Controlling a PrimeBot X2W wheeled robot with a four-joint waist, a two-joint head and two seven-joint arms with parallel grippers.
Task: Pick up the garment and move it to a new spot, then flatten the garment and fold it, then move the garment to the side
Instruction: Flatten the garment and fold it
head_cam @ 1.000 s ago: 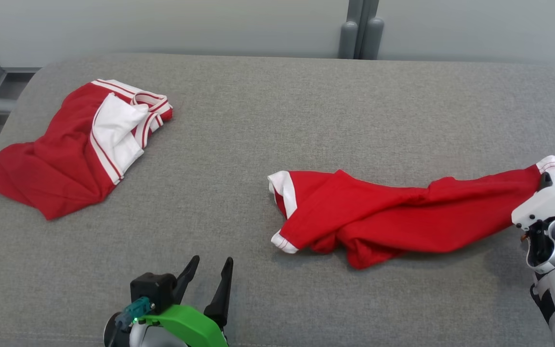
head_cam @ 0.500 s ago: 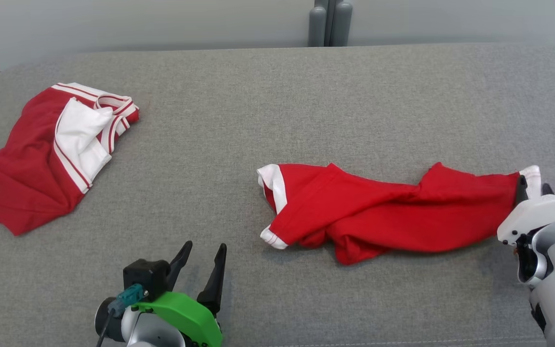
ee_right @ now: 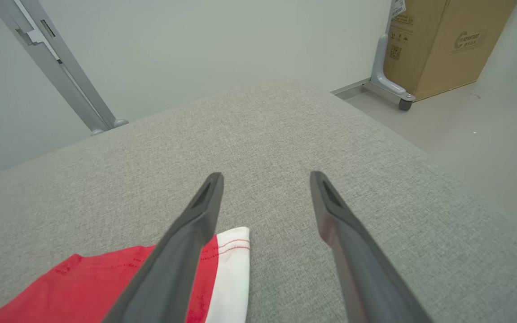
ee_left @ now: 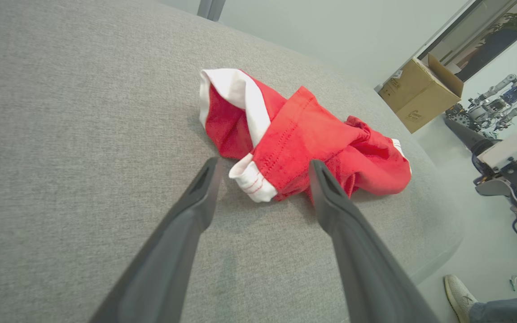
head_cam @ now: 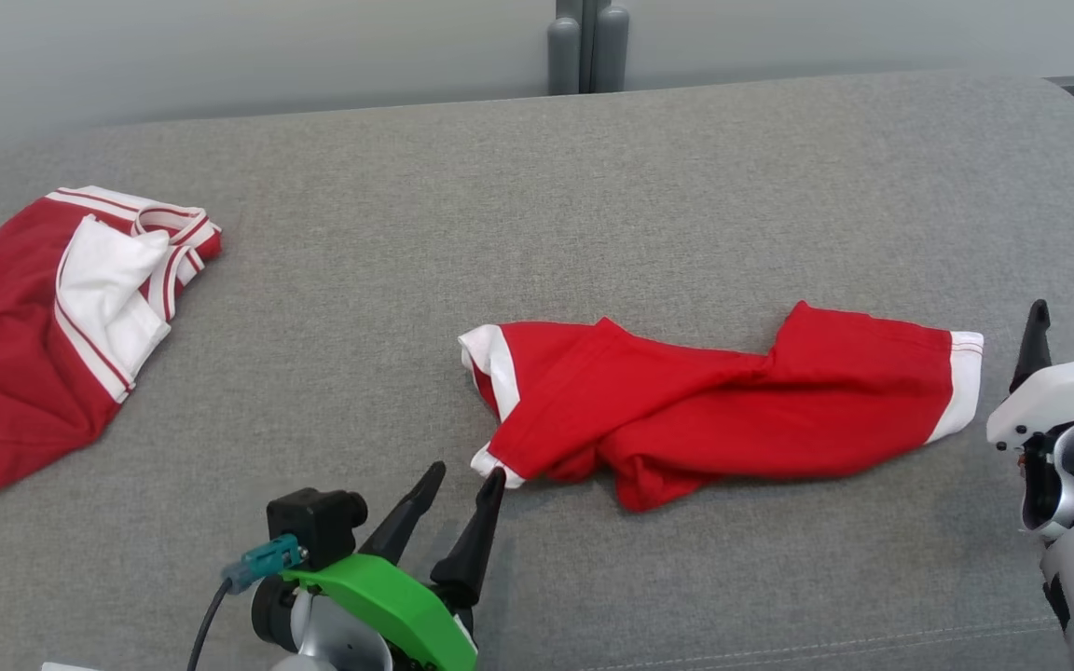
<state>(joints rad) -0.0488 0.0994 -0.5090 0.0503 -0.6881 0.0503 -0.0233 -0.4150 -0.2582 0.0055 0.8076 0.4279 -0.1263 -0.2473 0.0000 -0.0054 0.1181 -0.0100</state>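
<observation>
Red garment (head_cam: 733, 410) lengthwise left-to-right, white-cuffed at both ends; left claw (head_cam: 467, 471) and right claw (head_cam: 1072, 317) released.

Your garment (head_cam: 10, 391) lies rumpled by the left edge of the grey cushion (head_cam: 649, 186): red, a white panel folded open, striped red-and-white trim on top.
</observation>
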